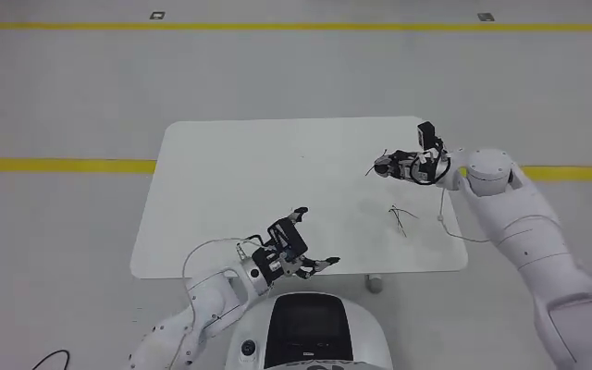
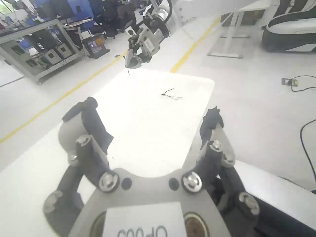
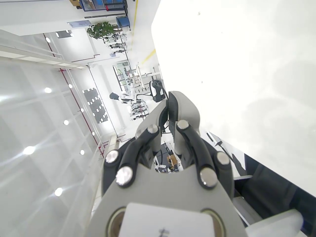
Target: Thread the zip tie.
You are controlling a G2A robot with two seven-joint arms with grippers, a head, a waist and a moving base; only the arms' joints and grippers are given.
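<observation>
The right hand, clenched, grasps a zip tie above the surface; the left hand, released, sits well apart.

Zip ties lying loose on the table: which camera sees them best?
The left wrist view: the loose zip ties lie mid-picture as separate dark strands on the white table. The top view shows them as tiny thin lines. The right wrist view faces another part of the tabletop.

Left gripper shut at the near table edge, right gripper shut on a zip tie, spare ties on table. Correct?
No: the left gripper is open, jaws spread wide, per the left wrist view. Right gripper, zip tie, spare ties: as stated.
</observation>
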